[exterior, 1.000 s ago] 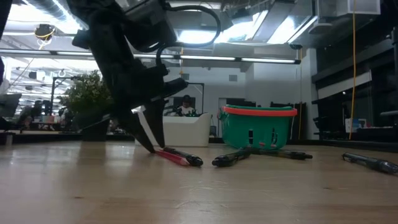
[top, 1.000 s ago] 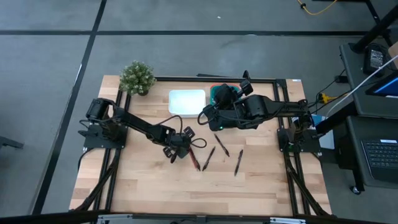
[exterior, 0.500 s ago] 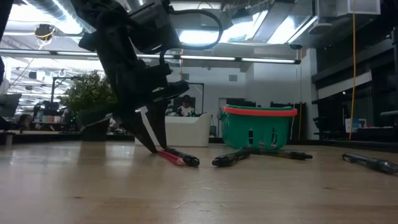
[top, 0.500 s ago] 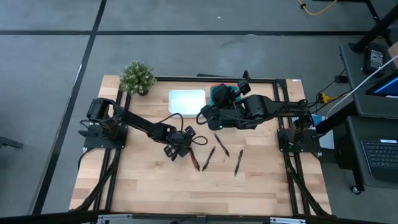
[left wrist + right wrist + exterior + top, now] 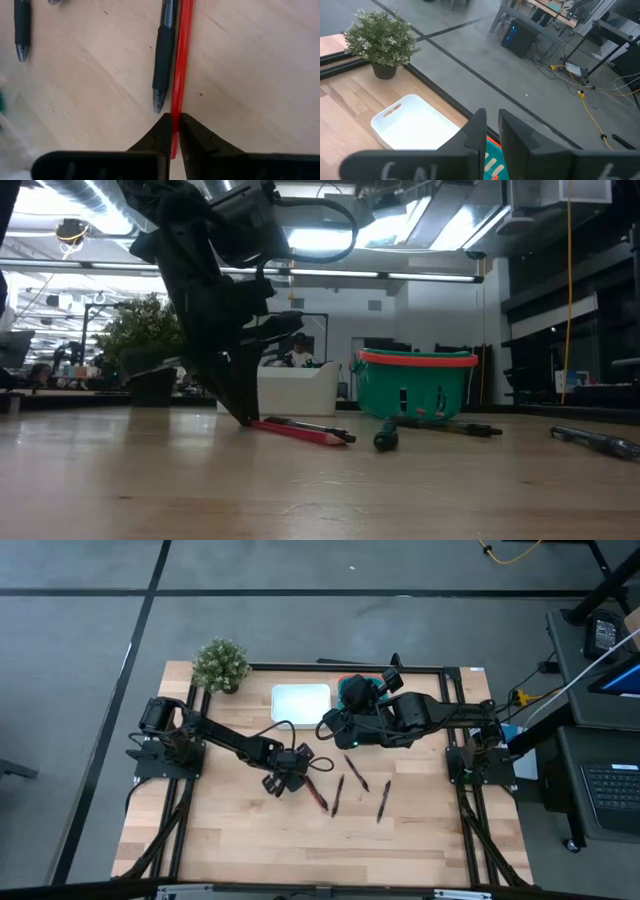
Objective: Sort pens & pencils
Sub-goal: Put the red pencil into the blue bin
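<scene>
Left wrist view gave us the clearest evidence: the left end effector (image 5: pixel 175 122) was clenched on a red pencil (image 5: pixel 181 60), its two dark fingers (image 5: pixel 161 131) pinching the shaft near one end. We noted a black pen (image 5: pixel 163 55) lying just beside that pencil, roughly parallel to it, and a second pen (image 5: pixel 21 27) well apart on the bare wood.

From the high view we placed this left end effector (image 5: pixel 300 768) near the middle of the surface (image 5: pixel 220 840), with the pencil (image 5: pixel 317 793) running out from its tips. Two further pens (image 5: pixel 356 771) (image 5: pixel 382 802) lay to the right of it, apart from each other.

At table height we saw the pencil (image 5: pixel 300 432) flat on the surface, its grasped end under the fingers.

We found the right end effector (image 5: pixel 492 127) raised above the back of the surface, partly open and holding nothing, over the green basket (image 5: pixel 352 690) and beside the white tray (image 5: pixel 301 703). A potted plant (image 5: pixel 220 664) stood at the back left corner.
</scene>
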You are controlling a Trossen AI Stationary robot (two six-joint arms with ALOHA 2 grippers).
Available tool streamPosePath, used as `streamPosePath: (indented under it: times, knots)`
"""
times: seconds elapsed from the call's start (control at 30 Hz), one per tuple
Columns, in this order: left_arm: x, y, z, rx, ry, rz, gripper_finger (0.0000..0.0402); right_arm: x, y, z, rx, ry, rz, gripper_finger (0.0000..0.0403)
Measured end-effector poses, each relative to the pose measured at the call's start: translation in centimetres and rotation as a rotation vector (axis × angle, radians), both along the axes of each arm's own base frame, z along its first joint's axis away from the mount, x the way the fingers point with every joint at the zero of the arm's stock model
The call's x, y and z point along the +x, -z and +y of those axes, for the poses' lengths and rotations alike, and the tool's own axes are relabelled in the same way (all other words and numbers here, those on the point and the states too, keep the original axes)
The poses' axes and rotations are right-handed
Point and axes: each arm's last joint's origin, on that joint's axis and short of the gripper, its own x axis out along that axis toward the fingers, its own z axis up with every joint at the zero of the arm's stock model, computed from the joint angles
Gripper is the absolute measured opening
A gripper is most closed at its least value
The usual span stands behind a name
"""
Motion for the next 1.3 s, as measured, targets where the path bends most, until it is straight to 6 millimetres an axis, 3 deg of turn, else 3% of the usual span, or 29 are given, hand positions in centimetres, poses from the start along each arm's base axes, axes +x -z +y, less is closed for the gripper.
streamPosePath:
  times: [0.33,0.9,1.3]
  knots:
    - [-0.4,0.0,-0.4,-0.107,-0.104,0.043,0.0018,0.0,0.0,0.0,0.001,0.000,-0.001,0.0053]
    - [-1.7,-0.1,-4.7,-0.160,-0.150,0.092,0.0013,0.0,0.0,0.0,0.001,0.000,-0.001,0.0053]
    - [-2.7,-1.4,-5.1,-0.219,-0.162,0.109,0.0012,0.0,0.0,0.2,0.002,-0.005,-0.002,0.0053]
